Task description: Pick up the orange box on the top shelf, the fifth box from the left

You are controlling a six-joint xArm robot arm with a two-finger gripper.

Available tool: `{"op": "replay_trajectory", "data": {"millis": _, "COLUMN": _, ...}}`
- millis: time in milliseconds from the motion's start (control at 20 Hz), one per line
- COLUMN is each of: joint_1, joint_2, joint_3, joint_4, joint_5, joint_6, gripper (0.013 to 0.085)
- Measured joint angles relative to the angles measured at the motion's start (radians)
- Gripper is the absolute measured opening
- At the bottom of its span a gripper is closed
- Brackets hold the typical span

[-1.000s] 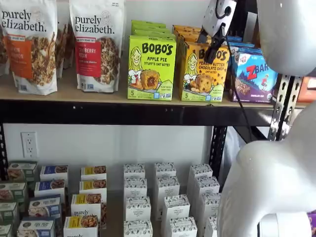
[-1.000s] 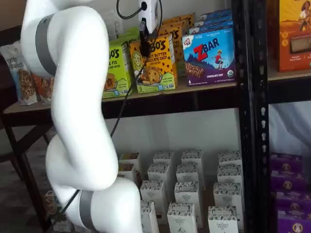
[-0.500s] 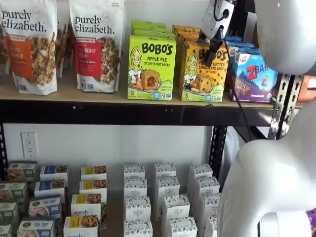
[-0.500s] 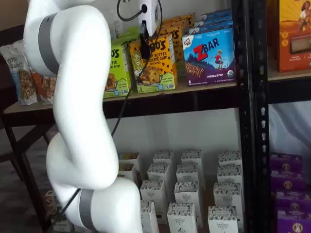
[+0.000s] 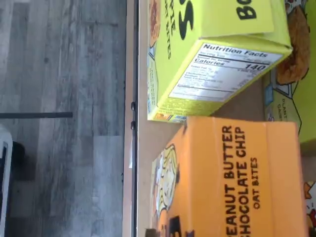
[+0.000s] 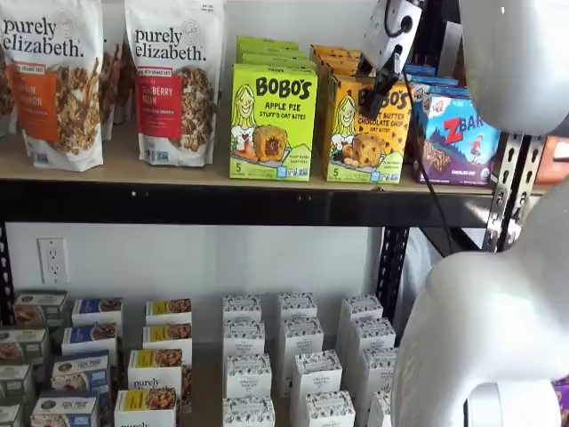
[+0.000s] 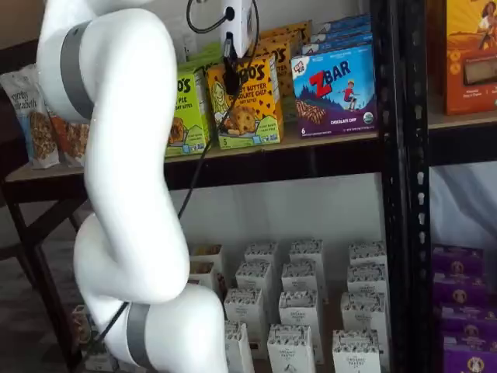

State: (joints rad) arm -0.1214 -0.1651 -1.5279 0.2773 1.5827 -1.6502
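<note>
The gripper (image 6: 374, 96), white-bodied with black fingers, hung in front of the upper face of the orange box (image 6: 366, 133) on the top shelf (image 6: 178, 169); in both shelf views the fingers showed as one dark shape against the carton, so whether they stood apart or had closed on it could not be told. A black cable (image 7: 203, 148) trailed down past the shelf's front beam. The orange box stood upright at the shelf's front edge, with the lime-green Bobo's box (image 6: 272, 124) just beside it on one flank and the blue ZBar box (image 6: 460, 138) close on the other. The wrist view showed a narrow strip of bare board between the orange box (image 5: 232, 177) and the green carton (image 5: 207, 59), and open floor (image 5: 59, 118) beyond the shelf edge. More orange cartons (image 7: 283, 39) stood stacked close behind
</note>
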Motion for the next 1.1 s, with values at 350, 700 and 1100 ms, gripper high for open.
{"op": "replay_trajectory", "data": {"millis": 350, "joint_1": 0.006, "joint_2": 0.007, "joint_3": -0.013, "joint_4": -0.01, "joint_5": 0.016, "joint_6": 0.006, "gripper": 0.049}}
{"op": "replay_trajectory", "data": {"millis": 700, "joint_1": 0.01, "joint_2": 0.001, "joint_3": -0.005, "joint_4": -0.012, "joint_5": 0.006, "joint_6": 0.009, "gripper": 0.049}}
{"op": "replay_trajectory", "data": {"millis": 1100, "joint_1": 0.01, "joint_2": -0.009, "joint_3": 0.006, "joint_4": -0.014, "joint_5": -0.005, "joint_6": 0.009, "gripper": 0.049}}
